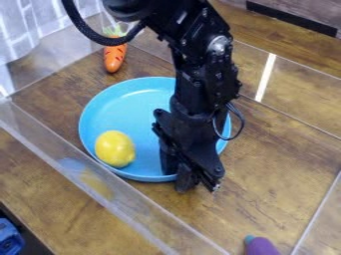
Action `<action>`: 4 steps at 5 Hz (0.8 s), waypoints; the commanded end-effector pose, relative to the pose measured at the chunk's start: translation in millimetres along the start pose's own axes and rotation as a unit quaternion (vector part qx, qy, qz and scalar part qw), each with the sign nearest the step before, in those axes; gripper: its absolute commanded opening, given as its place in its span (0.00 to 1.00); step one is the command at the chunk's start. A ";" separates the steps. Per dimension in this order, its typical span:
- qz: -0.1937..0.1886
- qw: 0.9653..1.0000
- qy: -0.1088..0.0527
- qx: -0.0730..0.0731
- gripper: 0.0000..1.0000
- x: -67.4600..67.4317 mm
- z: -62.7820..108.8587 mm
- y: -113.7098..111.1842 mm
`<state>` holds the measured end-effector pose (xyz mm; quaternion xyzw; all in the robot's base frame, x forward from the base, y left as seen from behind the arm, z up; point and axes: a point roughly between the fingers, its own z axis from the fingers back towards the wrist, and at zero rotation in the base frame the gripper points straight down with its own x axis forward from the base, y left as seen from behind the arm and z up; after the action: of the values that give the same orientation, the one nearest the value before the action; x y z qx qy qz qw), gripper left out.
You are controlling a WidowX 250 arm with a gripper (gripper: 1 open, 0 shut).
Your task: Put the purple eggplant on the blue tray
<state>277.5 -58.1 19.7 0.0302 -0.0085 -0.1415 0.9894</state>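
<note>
Pincer, dark and bunched, hangs at the lower right rim of the blue tray; whether its fingers are parted or closed on something I cannot tell, since they merge into one black mass. Outward from it, toward the lower right of the frame, lies the purple eggplant, off the tray and well apart from the fingers. Its teal stem end faces up and left, roughly toward the pincer; the body runs out at the bottom edge, so its full long axis is hard to judge. If the fingers are free, the coming reach should go down and right, away from the tray.
</note>
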 end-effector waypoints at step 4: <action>0.020 0.999 -0.044 -0.011 0.00 3.3 13.9 -10.3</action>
<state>278.9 -60.6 23.2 0.0243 -0.0366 -0.1352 0.9898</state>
